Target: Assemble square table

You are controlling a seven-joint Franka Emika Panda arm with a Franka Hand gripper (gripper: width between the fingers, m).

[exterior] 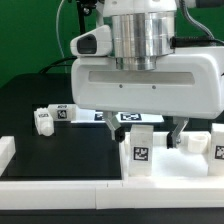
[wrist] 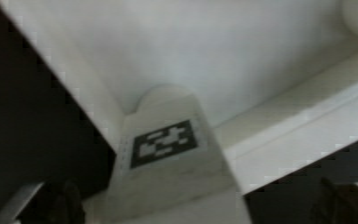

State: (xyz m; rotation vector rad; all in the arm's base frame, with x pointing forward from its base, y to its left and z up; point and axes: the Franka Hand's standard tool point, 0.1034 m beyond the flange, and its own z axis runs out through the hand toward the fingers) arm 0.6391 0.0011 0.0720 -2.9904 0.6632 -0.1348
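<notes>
Two-finger gripper [wrist: 194,203] hanging released, jaws standing wide around upright chunky white plastic tagged leg [exterior: 140,152], lower centre of exterior view, not touching. Centring first, then closing squarely, probably avoiding tipping.

A robotics lab: robot arm [exterior: 145,40] over a black counter [exterior: 30,100], green backdrop [exterior: 25,35], white leg [exterior: 42,121] bearing a printed tag.

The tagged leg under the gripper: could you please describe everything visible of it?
The leg is a short, chunky white piece, plastic by its look, with a black-and-white square tag on one face. It stands upright between the fingers of the open gripper, which seem clear of it. Its footing is hidden.
</notes>
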